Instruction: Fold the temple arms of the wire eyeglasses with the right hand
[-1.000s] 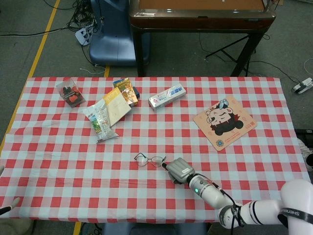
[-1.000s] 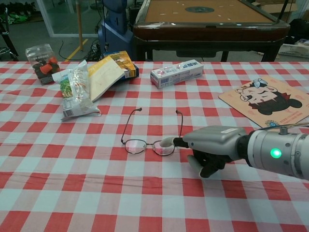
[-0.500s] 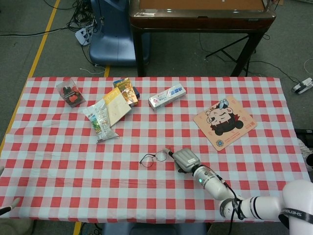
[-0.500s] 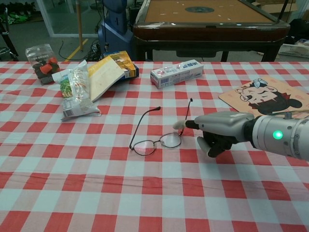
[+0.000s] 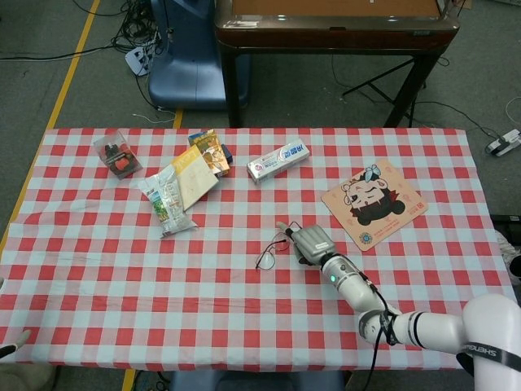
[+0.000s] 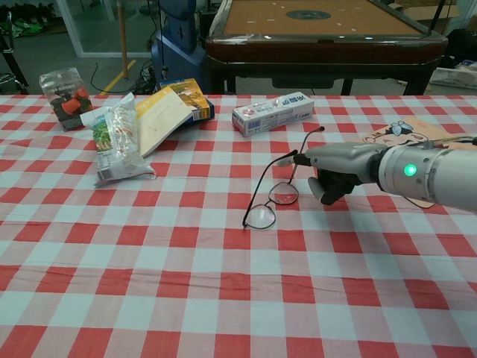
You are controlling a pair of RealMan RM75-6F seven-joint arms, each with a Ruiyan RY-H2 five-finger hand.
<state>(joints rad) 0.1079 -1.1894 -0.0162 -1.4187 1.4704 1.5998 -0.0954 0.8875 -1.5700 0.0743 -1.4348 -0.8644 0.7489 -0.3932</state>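
The wire eyeglasses [image 5: 272, 250] [image 6: 271, 203] lie on the checked tablecloth [image 6: 149, 283] right of the middle, turned at an angle with both temple arms spread open and pointing to the far side. My right hand [image 5: 312, 243] [image 6: 340, 168] is just right of them. One outstretched fingertip [image 6: 298, 157] touches the frame between the two temple arms, and the other fingers are curled in under the palm. Nothing is gripped in that hand. A pale sliver of my left hand [image 5: 11, 347] shows at the lower left edge of the head view.
A cartoon mouse pad [image 5: 374, 202] lies just beyond my right hand. A toothpaste box [image 6: 271, 113], snack packets and a booklet [image 6: 141, 123] and a clear box of small items [image 6: 63, 95] sit along the far side. A dark wooden table [image 6: 320, 33] stands beyond.
My right hand has swept to the right and away from me, pushing the eyeglasses along. The glasses have slid and rotated, with their temple arms still spread.
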